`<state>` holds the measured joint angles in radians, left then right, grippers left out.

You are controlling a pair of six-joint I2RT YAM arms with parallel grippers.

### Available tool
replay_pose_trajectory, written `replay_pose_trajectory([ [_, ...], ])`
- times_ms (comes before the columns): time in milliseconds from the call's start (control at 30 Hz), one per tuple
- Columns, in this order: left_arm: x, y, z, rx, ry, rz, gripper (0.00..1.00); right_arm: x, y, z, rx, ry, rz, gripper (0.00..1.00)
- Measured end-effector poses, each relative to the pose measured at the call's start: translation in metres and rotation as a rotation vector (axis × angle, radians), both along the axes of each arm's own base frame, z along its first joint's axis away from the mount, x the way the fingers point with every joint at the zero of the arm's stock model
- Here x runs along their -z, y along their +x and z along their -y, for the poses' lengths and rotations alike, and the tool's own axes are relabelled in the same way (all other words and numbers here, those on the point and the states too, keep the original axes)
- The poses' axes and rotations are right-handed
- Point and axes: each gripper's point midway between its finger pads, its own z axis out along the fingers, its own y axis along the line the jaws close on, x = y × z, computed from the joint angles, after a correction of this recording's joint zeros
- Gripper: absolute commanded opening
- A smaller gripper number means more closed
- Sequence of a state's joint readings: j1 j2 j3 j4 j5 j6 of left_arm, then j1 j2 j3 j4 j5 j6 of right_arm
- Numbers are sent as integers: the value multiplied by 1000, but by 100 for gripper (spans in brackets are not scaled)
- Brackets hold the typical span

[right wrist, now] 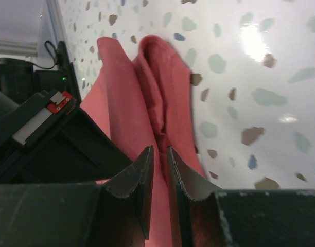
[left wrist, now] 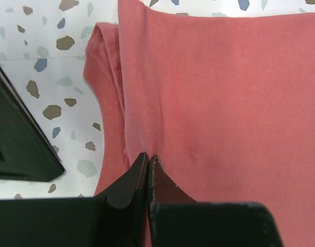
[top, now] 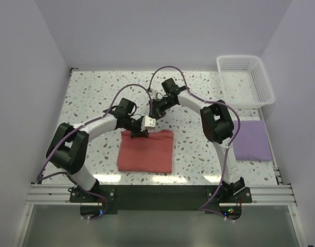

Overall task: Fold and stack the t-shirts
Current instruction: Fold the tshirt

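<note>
The salmon t-shirt lies folded into a rectangle on the speckled table, in front of both arms. My left gripper is shut on the shirt's far edge, and the cloth puckers at its tips. Right beside it, my right gripper is closing on a raised fold of the same shirt at that edge, its jaws standing narrowly apart with cloth between them. The lavender t-shirt lies as a folded rectangle at the right side of the table, away from both grippers.
A white lattice basket stands at the back right corner. The table's side rails and white walls close in the workspace. The left gripper's body fills the left of the right wrist view.
</note>
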<state>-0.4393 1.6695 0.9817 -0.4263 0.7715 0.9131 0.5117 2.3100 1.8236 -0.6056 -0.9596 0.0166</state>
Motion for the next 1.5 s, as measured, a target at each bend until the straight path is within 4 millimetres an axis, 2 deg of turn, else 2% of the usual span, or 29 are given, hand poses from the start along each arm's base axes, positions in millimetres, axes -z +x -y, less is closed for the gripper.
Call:
replay_pose_trajectory([
  [167,-17,-10,3,25,-4,94,0,6,-23,-17,-67,30,-56,16],
  [267,-21,-15,6,38,1,139,0,24,-33,-21,-89,24,-110,15],
  [400,-22,-15,6,35,16,174,0,56,-45,-16,-104,-1,-202,13],
  [733,-42,0,4,-8,12,291,0,59,-58,-10,-165,33,-270,10],
  [1267,-46,19,8,-23,5,374,0,59,-69,-1,-219,35,-268,9],
  [1367,-48,23,9,-26,-6,404,0,59,-70,0,-223,34,-269,12],
  [1467,-45,23,9,-26,-7,411,28,57,-72,2,-224,27,-279,18],
  [1500,-45,24,9,-25,-3,416,31,57,-72,2,-225,19,-278,19],
])
